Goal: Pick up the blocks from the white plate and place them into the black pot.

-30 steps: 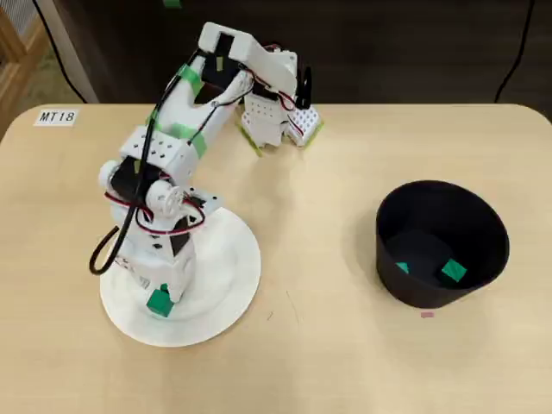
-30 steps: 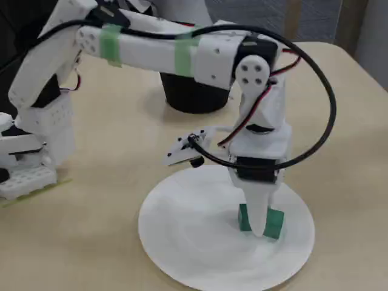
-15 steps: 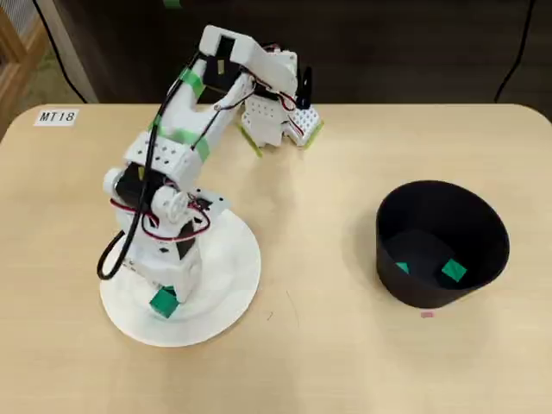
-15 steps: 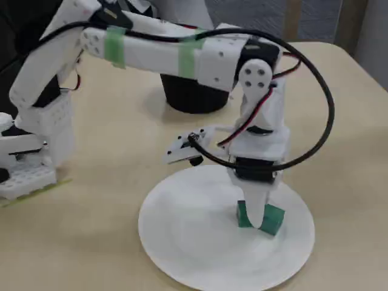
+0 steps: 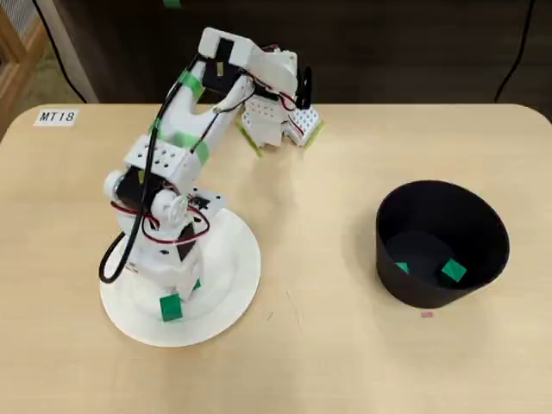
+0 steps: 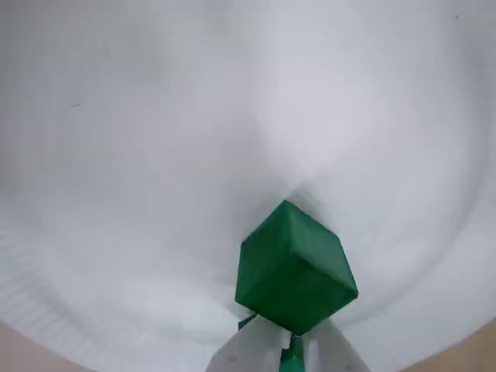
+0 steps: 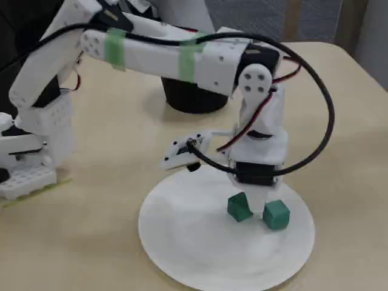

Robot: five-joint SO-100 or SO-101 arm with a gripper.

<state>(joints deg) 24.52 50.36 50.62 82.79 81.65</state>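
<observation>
At the very tip of the arm, in the wrist view, we see the white two-finger gripper (image 6: 288,350) with its fingertips drawn close together and a sliver of green in the narrow gap. They are not clamped on anything, merely standing over the plate. Just beyond the tips, touching or nearly so, a small bright green cube (image 6: 294,267) sits corner-on to the fingers on the round white shallow plate (image 6: 155,116).

The fixed view shows the gripper (image 7: 258,203) pointing straight down between two such cubes on the plate (image 7: 194,248): the left green cube (image 7: 240,207) and the right green cube (image 7: 276,214). Both seem to rest on the plate, one on each side of the fingers, so we judge that neither lies squarely between the jaws. The coming move turns on this: the fingers must part, then shift sideways over one cube.

From overhead, one cube (image 5: 171,307) lies clear below the gripper (image 5: 185,289), while the other is mostly hidden beneath it.

Well apart, to the right in that view, across the bare tan wooden table (image 5: 328,362), stands the round matte black pot (image 5: 392,224), with two green blocks (image 5: 453,272) already inside. Nothing stands in the way between them. A small white label (image 5: 57,116) lies at the far left corner.
</observation>
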